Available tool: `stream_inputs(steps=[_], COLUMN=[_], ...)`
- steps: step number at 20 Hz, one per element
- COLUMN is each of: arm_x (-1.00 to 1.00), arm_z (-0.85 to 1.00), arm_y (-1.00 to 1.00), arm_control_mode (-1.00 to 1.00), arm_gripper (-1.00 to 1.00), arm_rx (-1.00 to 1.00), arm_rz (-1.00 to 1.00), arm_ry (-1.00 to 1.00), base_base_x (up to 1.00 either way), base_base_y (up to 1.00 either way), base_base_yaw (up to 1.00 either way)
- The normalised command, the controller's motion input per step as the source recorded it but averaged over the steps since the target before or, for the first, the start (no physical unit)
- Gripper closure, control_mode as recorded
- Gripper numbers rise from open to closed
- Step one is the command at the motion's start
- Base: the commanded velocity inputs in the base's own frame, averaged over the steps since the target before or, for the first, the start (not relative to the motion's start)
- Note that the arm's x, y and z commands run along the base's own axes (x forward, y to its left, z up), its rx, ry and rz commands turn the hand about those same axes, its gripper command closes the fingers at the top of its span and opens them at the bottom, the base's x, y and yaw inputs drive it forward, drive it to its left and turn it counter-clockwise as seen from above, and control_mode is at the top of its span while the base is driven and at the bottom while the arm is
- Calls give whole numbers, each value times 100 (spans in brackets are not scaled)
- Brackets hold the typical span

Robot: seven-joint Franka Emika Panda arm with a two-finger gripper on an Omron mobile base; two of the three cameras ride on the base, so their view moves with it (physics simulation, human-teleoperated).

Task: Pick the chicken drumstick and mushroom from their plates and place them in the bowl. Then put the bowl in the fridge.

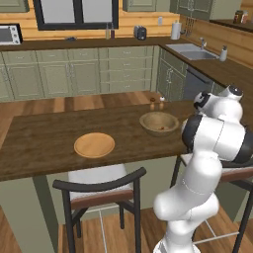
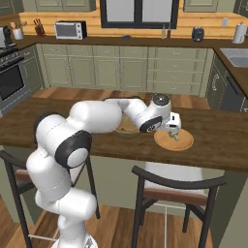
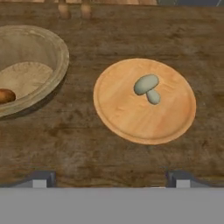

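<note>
- Wood-panelled kitchen, green-grey cabinets; I'm working the dark wooden counter (image 3: pixel 65 144) with chairs tucked under its near edge.
- Bowl (image 3: pixel 48 41) sits just beside the mushroom's plate (image 3: pixel 118 118), apart from it, so the carry is short.
- Chicken drumstick (image 3: pixel 5 95) lies inside the bowl; I judge that half done.
- Mushroom (image 3: pixel 147 87) lies on its side on its plate, near the centre, untouched.
- Second plate (image 1: pixel 94 145) sits well apart, bare.
- Tool (image 3: pixel 109 181) hangs above the counter, fingertips (image 3: pixel 41 178) spread wide, pinching nothing.
- It's offset toward the plate's near rim, so I'd move forward and right before descending.
- Small rounded target: risk of rolling on closure.
</note>
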Motion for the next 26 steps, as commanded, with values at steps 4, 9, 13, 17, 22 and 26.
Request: stream_inputs(steps=[4,9,13,17,22,26], arm_x=[55,73,69,66,78,72], arm_z=[-39,-20,-37,-52,-59,-63], arm_y=[-96,-36,-4,0,0,0], arm_control_mode=[-100,-100,-100,-100,-100,-100], arm_gripper=[-100,-100,-100,-100,-100,100], arm_rx=[3,5,6,1,-6,-9], arm_rz=[-2,0,-4,-4,-5,-4], arm_ry=[32,19,2,0,0,0], base_base_x=[0,0,0,0,0,0], base_base_y=[0,0,0,0,0,0], base_base_yaw=[0,0,0,0,0,0])
